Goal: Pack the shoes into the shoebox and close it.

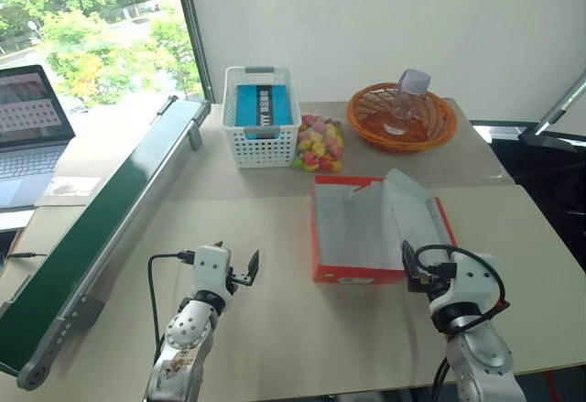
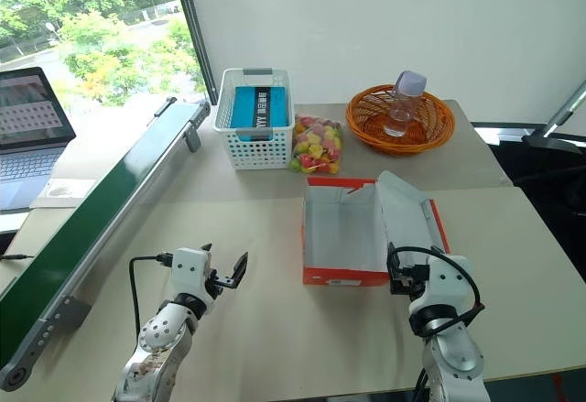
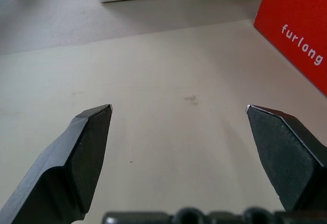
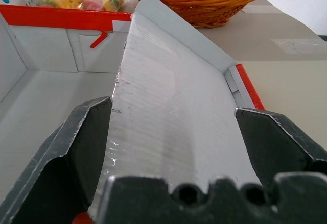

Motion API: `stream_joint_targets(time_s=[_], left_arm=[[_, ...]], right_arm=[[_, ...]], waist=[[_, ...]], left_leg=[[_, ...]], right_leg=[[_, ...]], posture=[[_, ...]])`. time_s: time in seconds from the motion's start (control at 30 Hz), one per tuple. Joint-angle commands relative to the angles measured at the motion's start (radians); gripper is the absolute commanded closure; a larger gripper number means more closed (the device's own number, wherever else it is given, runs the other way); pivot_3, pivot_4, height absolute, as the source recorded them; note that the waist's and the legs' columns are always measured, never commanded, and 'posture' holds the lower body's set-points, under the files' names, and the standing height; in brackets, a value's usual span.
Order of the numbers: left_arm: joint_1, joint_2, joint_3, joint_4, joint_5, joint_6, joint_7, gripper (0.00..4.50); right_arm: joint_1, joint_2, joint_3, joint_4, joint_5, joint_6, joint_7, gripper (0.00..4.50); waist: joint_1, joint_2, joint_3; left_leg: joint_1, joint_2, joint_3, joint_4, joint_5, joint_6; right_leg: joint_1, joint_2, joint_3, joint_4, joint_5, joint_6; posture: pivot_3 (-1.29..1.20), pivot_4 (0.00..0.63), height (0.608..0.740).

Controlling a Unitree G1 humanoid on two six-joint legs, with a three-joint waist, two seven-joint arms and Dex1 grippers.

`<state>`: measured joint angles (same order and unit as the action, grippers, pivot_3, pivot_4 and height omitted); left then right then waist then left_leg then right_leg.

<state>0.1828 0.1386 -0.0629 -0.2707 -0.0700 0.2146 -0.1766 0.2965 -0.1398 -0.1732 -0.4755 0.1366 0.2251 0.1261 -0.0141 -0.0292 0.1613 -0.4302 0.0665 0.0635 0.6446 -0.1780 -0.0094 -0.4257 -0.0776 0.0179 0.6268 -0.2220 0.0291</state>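
The left hand (image 1: 240, 270) hovers over bare counter (image 1: 275, 329) near the robot, its two black fingers (image 3: 87, 152) spread wide and grasping nothing; the right hand (image 2: 396, 269) sits at the near right corner of the shoebox (image 2: 343, 277), its fingers (image 4: 82, 147) likewise parted, with the box's pale flap (image 4: 168, 112) lying between them in the right wrist view, though whether they touch it I cannot tell.

The left wrist view shows what the head views do not: white lettering, "furlong", on the red side of the shoebox; the right wrist view shows the box's grey-white inner walls and a small red tab at the far wall; the head views show the box open, red-orange outside, pale inside, and holding nothing that can be seen.

Beyond the shoebox lies a clear bag of coloured sweets (image 1: 319, 143); to its left stands a white mesh basket (image 1: 260, 114) holding a blue packet (image 1: 263, 106); to its right a round orange wicker basket (image 1: 403, 116) holds a clear bottle (image 1: 405, 100); a green conveyor (image 1: 101, 228) runs along the left side of the counter; a laptop (image 1: 29, 132) sits open further left.
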Motion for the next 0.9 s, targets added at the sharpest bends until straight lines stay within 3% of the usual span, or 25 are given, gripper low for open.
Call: stream_joint_targets(time_s=[0.03,0.27,0.43,0.63,0.77,0.9], left_arm=[[0.002,0.004,-0.015,-0.028,0.023,-0.036,-0.001,0.0],[-0.001,0.02,-0.01,-0.045,0.08,-0.051,0.033,0.0],[-0.138,0.048,0.067,-0.1,0.115,0.003,0.087,0.0],[-0.481,0.14,0.191,-0.044,0.084,0.064,0.082,0.0],[-0.697,0.227,0.228,0.06,0.047,0.097,0.02,0.0],[-0.773,0.274,0.247,0.081,-0.017,0.205,-0.045,0.0]], right_arm=[[0.011,-0.009,-0.018,0.007,-0.003,-0.038,0.005,0.02],[0.026,-0.011,-0.045,0.027,-0.02,-0.089,-0.019,0.02],[-0.066,-0.087,-0.173,-0.066,-0.01,-0.021,-0.067,0.02],[-0.363,-0.268,-0.27,-0.052,0.055,0.125,-0.05,0.02],[-0.624,-0.364,-0.177,0.064,0.111,0.194,0.059,0.02],[-0.758,-0.382,-0.087,0.124,0.197,0.277,0.186,0.02]], waist=[[0.0,0.0,0.0],[0.0,0.0,0.0],[0.003,0.0,0.0],[-0.001,0.0,0.001],[-0.003,-0.001,0.001],[0.0,-0.001,0.001]], left_leg=[[0.0,0.0,0.0,0.0,0.0,0.0],[0.0,0.0,0.0,0.0,0.0,0.0],[-0.002,0.0,0.0,0.0,0.0,0.0],[0.0,-0.001,0.0,0.001,0.0,0.0],[-0.001,-0.002,-0.002,0.0,0.005,0.009],[-0.001,-0.002,-0.003,-0.002,0.005,0.009]], right_leg=[[0.0,0.0,0.0,0.0,0.0,0.0],[0.0,0.0,0.0,-0.001,0.0,0.0],[-0.002,-0.001,-0.001,-0.001,0.0,0.0],[0.001,0.001,0.0,0.001,0.001,0.0],[0.001,0.003,0.0,0.0,0.003,0.003],[0.002,0.004,0.0,-0.001,0.004,0.006]], posture=[[0.0,0.15,0.74],[0.0,0.15,0.74],[0.0,0.15,0.74],[0.0,0.15,0.74],[0.0,0.15,0.74],[0.0,0.15,0.74]])
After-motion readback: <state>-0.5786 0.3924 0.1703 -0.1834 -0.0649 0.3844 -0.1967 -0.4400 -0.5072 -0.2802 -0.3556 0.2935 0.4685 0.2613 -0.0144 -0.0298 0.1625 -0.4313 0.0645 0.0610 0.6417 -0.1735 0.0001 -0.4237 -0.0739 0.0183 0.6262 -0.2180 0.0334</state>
